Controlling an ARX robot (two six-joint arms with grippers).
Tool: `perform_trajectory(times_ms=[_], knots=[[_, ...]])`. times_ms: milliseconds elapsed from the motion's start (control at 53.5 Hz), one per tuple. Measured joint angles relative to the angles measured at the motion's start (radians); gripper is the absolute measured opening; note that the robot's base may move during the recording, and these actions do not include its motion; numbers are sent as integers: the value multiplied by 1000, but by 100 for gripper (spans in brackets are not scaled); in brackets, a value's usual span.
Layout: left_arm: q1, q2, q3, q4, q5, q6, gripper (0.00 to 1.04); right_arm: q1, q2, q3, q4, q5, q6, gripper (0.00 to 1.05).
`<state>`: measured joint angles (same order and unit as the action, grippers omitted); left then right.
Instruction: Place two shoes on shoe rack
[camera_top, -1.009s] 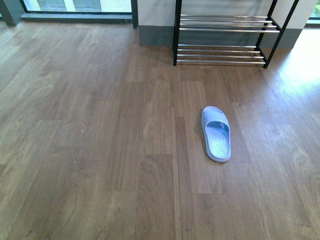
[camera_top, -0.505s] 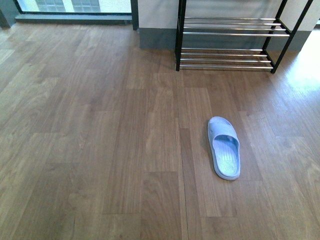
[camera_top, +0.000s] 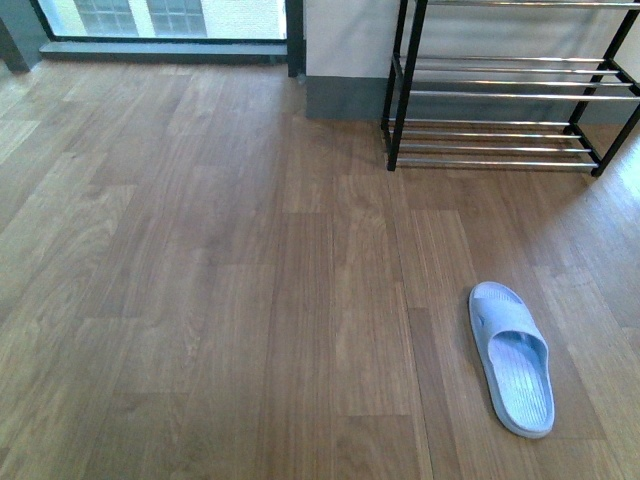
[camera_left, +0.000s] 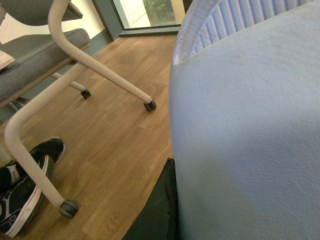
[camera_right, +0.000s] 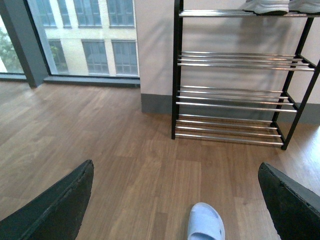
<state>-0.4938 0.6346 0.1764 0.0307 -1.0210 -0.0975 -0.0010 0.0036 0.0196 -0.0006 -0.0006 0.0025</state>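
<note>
you've got the shoe rack (camera_top: 404, 90) against the far wall, black frame w/ silver bars. in the right wrist view the rack's top tier carries two white shoes (camera_right: 265, 6) side by side. only their white soles show, the rest is cut off by the frame edge.

a light blue slipper (camera_top: 510, 360) lies flat on the wood floor (camera_top: 200, 250) in front of the rack, well apart from it, toe end toward the rack. the window (camera_top: 170, 18) sits to the left of the rack, along the same wall.

your right fingers (camera_right: 65, 200) are spread wide w/ nothing between them, out in front of the rack and facing it.

of your left fingers (camera_left: 157, 205) just one dark edge shows, touching a pale blue surface (camera_left: 250, 140) w/ a ribbed part that fills most of the left wrist view. they're shut and may be holding it by a thin edge. that view also has a chair (camera_left: 95, 65) w/ white legs on castors and a black sneaker (camera_left: 22, 195). can't place those vs the rack.
</note>
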Motion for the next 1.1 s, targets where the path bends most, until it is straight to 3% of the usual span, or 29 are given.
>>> perform_trajectory(times_ms=[206, 262, 336, 467, 561, 654, 803, 1102], knots=[[0, 0, 0, 0, 2, 0, 2, 0, 0, 0, 0, 1, 0, 95], [0, 0, 0, 0, 3, 0, 2, -47, 15, -1, 55, -181, 56, 95], [0, 0, 0, 0, 2, 0, 2, -41, 91, -1, 122, -252, 84, 95], [0, 0, 0, 0, 1, 0, 2, -5, 459, 10, 341, -224, 53, 95], [0, 0, 0, 0, 2, 0, 2, -11, 996, 112, 619, -186, -50, 95], [0, 0, 0, 0, 1, 0, 2, -27, 1495, 306, 731, -121, -150, 95], [0, 0, 0, 0, 1, 0, 2, -47, 2054, 525, 736, -60, -271, 95], [0, 0, 0, 0, 1, 0, 2, -62, 2387, 753, 695, -12, -285, 95]])
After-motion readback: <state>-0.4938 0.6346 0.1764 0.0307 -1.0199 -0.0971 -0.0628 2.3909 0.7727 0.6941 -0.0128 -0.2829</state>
